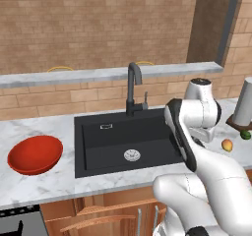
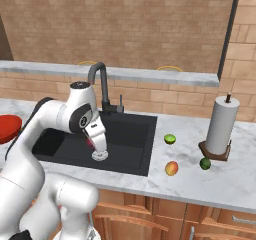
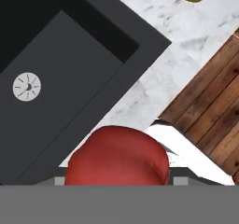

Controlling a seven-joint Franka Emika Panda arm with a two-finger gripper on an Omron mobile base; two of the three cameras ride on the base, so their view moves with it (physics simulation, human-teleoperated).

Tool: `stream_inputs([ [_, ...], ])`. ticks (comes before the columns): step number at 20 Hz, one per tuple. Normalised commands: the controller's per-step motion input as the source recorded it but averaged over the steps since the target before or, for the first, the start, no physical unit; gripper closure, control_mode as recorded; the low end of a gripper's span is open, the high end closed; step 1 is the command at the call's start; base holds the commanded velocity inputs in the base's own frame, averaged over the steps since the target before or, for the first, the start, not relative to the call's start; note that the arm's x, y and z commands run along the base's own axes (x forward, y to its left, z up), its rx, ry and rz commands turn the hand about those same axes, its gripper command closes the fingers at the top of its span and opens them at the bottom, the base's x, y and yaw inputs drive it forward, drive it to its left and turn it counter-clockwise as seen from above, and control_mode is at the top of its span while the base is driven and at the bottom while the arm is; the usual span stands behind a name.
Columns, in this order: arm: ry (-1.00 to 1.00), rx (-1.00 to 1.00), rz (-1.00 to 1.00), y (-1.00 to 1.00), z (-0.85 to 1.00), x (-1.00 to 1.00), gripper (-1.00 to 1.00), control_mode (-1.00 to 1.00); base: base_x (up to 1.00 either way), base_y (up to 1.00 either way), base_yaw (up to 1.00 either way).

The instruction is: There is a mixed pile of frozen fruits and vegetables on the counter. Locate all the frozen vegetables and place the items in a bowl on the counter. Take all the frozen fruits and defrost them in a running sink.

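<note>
Over the matte black rectangular sink (image 1: 125,141), near its front corner, the gripper (image 2: 92,143) holds the dull red roundish vegetable (image 3: 117,157). Carrying it left across the marble counter (image 1: 44,183) to the glossy red bowl (image 1: 34,154), lowering before release, seems wise.

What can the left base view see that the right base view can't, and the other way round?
Left base view: the whole red bowl on the counter. Right base view: the gripper holding the red piece over the sink, plus the dark green piece by the paper towel roll. Both: the black sink, the faucet and the orange-yellow fruit.
</note>
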Motion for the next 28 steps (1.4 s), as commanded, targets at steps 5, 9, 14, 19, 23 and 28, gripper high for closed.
stream_inputs([
  [5, 0.03, -0.01, 0.11, 0.96, -0.04, 0.3, 1.0, -1.0, 0.0, 0.0, 0.0],
  [9, 0.08, 0.0, 0.13, 0.94, -0.01, 0.38, 1.0, -1.0, 0.0, 0.0, 0.0],
  [14, 0.18, 0.0, 0.19, 0.77, 0.0, 0.25, 1.0, -1.0, 0.0, 0.0, 0.0],
  [19, 0.22, -0.01, 0.31, 0.6, 0.0, 0.02, 1.0, -1.0, 0.0, 0.0, 0.0],
  [23, 0.1, 0.0, 0.39, 0.4, 0.0, 0.08, 1.0, -1.0, 0.0, 0.0, 0.0],
  [28, 0.01, 0.0, 0.27, 0.41, 0.0, 0.32, 1.0, -1.0, 0.0, 0.0, 0.0],
])
